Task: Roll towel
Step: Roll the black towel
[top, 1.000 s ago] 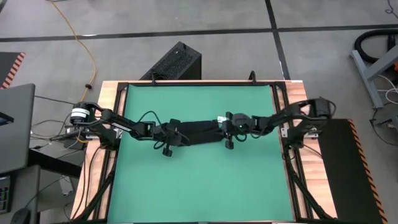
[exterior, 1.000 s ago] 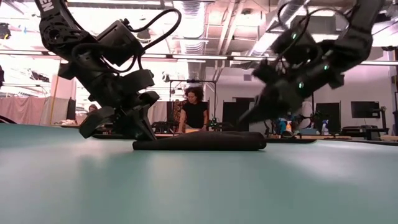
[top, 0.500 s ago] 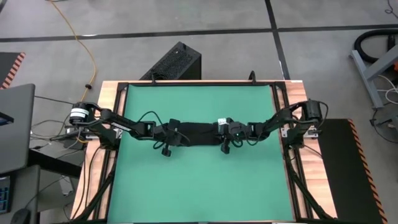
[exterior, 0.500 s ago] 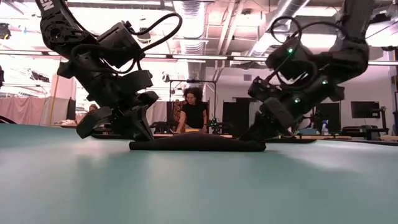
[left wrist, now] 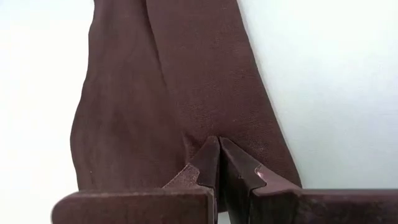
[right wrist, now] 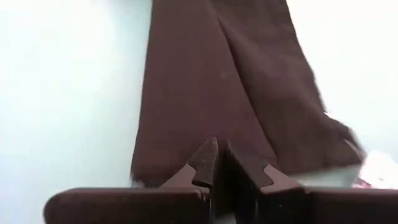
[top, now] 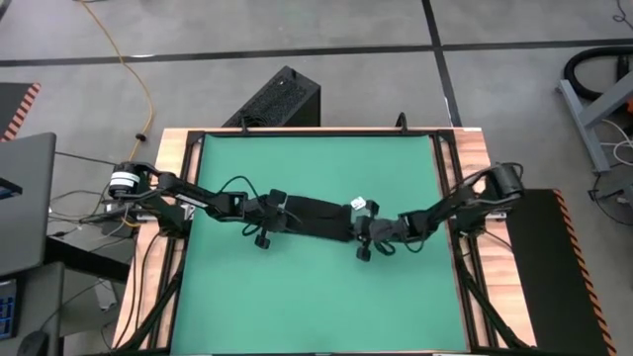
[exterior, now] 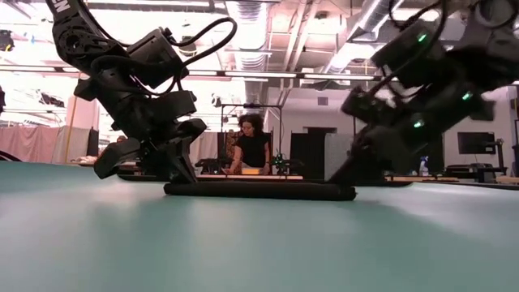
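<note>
Towel lies as a long narrow black strip across the middle of the frame on the green mat covering the tabletop. Left pincer pinched tight on the towel's left end. Right pincer at the right end, fingers nearly together, pinching the cloth edge. White tag near that end. Person visible behind, low view.

Soft black cloth for the towel, matt, with a fine weave up close. Smooth green mat, a bit shiny where light falls. Wood with a grain along the table edge. Hard matt black fingers, like plastic. Small white tag.
</note>
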Controlling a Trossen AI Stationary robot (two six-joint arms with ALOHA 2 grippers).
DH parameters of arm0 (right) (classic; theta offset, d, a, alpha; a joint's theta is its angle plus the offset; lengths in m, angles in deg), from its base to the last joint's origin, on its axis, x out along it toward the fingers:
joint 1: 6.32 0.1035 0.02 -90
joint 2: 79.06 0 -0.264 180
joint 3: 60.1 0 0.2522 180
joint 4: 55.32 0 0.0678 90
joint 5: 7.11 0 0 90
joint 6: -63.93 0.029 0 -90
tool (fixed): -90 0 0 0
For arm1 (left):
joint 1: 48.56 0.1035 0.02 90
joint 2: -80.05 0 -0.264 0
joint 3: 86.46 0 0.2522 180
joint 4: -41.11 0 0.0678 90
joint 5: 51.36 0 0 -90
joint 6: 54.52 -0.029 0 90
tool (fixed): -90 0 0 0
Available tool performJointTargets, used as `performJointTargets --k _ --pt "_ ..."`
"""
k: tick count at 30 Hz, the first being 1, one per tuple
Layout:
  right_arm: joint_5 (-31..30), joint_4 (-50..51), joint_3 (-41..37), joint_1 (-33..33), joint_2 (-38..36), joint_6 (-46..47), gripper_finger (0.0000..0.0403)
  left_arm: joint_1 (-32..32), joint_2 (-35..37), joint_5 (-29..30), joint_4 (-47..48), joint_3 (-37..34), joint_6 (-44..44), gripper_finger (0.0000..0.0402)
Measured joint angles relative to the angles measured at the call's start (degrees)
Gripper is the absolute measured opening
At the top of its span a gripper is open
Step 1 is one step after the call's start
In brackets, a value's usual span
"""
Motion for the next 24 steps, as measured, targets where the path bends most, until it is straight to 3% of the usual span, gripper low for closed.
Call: performJointTargets --k 7,12,19,24 --pt "-2.45 1.99 0.02 1.96 -11.33 -7.47 0.0062 0.0 -0.04 -0.13 -0.17 -0.06 0.0 0.0" --pt "0.17 1.98 0.09 4.51 -15.81 -12.03 0.0128 -0.02 -0.07 -0.13 -0.26 -0.11 0.0 0.0" --pt "-1.01 1.77 2.57 7.76 -10.63 -17.45 0.028 -0.04 -0.11 0.04 -1.0 -0.25 0.02 0.0" --pt "-5.04 1.92 5.98 7.83 -2.68 -20.89 0.0309 0.04 -0.13 0.02 -1.07 -0.26 0.28 0.0"
